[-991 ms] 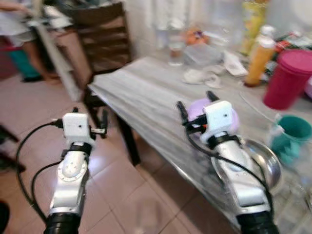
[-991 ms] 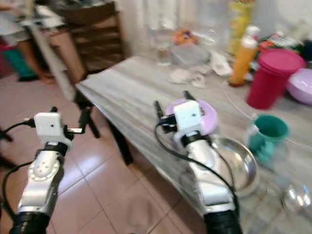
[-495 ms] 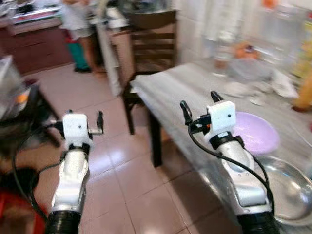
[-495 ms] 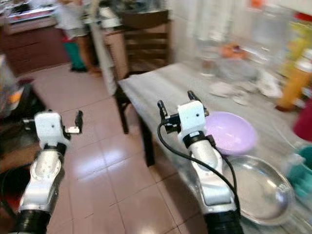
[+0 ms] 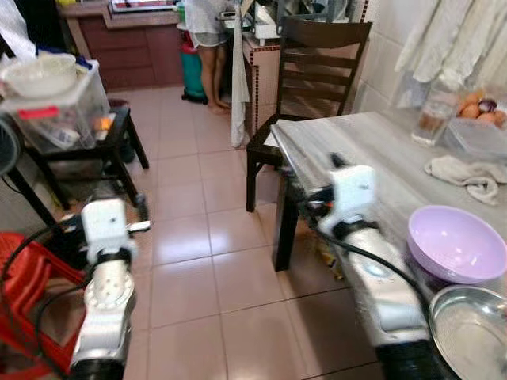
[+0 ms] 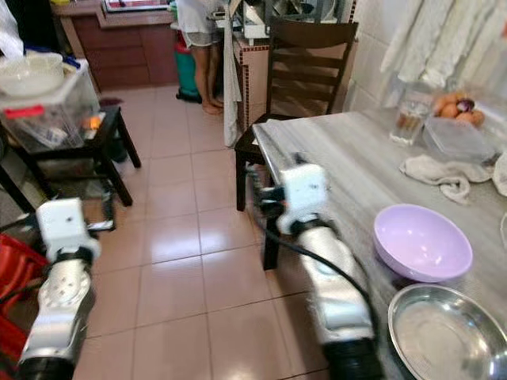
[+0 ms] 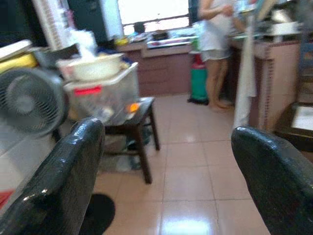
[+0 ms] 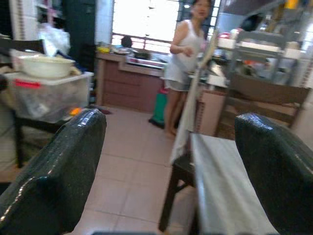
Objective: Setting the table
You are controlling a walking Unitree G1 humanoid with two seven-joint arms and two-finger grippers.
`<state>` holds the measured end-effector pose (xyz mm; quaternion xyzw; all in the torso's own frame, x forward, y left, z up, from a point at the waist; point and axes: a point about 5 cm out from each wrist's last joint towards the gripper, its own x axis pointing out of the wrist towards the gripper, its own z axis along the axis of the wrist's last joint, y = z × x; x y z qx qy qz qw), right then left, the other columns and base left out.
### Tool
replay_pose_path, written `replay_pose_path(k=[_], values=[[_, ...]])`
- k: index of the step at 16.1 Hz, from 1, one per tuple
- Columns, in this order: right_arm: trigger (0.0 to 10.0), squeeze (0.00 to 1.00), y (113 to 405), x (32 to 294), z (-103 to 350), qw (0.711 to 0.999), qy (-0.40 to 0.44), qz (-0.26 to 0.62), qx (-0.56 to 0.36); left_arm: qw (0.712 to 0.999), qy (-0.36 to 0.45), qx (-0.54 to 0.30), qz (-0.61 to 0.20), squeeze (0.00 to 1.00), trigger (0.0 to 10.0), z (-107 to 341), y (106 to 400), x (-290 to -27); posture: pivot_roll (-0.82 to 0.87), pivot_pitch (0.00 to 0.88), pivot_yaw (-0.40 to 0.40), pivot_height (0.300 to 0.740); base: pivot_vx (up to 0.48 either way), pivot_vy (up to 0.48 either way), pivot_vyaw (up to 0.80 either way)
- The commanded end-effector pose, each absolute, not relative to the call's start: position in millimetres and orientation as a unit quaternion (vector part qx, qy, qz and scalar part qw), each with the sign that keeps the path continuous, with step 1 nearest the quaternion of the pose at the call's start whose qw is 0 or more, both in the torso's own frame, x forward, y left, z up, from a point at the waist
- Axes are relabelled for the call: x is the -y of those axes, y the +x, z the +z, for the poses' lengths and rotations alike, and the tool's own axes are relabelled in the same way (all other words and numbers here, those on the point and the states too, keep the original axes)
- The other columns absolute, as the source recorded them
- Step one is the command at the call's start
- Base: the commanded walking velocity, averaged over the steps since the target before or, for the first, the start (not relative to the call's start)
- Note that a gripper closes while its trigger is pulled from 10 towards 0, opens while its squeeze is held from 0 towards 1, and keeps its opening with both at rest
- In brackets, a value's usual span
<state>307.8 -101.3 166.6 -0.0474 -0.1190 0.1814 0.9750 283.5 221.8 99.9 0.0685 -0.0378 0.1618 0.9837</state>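
A purple bowl (image 5: 457,244) sits on the grey table (image 5: 372,150) near its left edge. A round steel dish (image 5: 471,332) lies just in front of the bowl. My right gripper (image 8: 171,147) is held up over the table's left edge, to the left of the bowl, open with nothing between its fingers (image 8: 54,166). It faces the table corner and the kitchen beyond. My left gripper (image 7: 166,152) is raised over the tiled floor well left of the table, also open and empty.
A dark wooden chair (image 5: 317,71) stands at the table's far corner. A person (image 5: 207,47) stands at the counter behind. A low black table (image 5: 79,138) bears a plastic box, with a red stool (image 5: 24,285) nearby. A cloth (image 5: 463,174) and a glass (image 5: 432,123) lie farther back.
The whole view has swung left, away from the cluttered table end, and now takes in the floor and kitchen. Both arms stay raised with their grippers open as before.
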Motion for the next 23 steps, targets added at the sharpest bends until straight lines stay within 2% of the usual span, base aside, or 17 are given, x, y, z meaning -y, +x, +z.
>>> replay_pose_path(k=[1,6,10,21,23], values=[[10.0,0.0,312.0,101.5,168.1,0.975,-0.045,0.183,0.117,0.981,0.077,0.051,0.172,0.0,10.0,106.0,281.7,-223.5,-0.07,0.005,-0.033,0.74,0.0,0.0,0.0],[10.0,0.0,315.1,91.5,164.7,0.972,-0.035,0.207,0.107,0.976,0.073,0.049,0.201,0.0,10.0,103.5,269.8,-230.4,-0.03,0.01,-0.069,0.74,0.0,0.0,0.0],[10.0,0.0,318.2,93.3,167.0,0.975,-0.018,0.192,0.112,0.977,0.072,0.046,0.193,0.0,10.0,104.4,271.1,-229.3,-0.04,0.009,-0.047,0.74,0.0,0.0,0.0],[10.0,0.0,314.5,109.4,161.5,0.984,-0.007,0.141,0.106,0.985,0.075,0.046,0.148,0.0,10.0,110.6,288.1,-220.2,-0.09,0.002,0.006,0.74,0.0,0.315,0.0],[10.0,0.0,314.1,109.8,161.7,0.984,-0.005,0.139,0.107,0.985,0.075,0.046,0.145,0.0,10.0,110.5,289.2,-220.0,-0.1,0.002,0.008,0.74,0.0,0.368,0.54]])
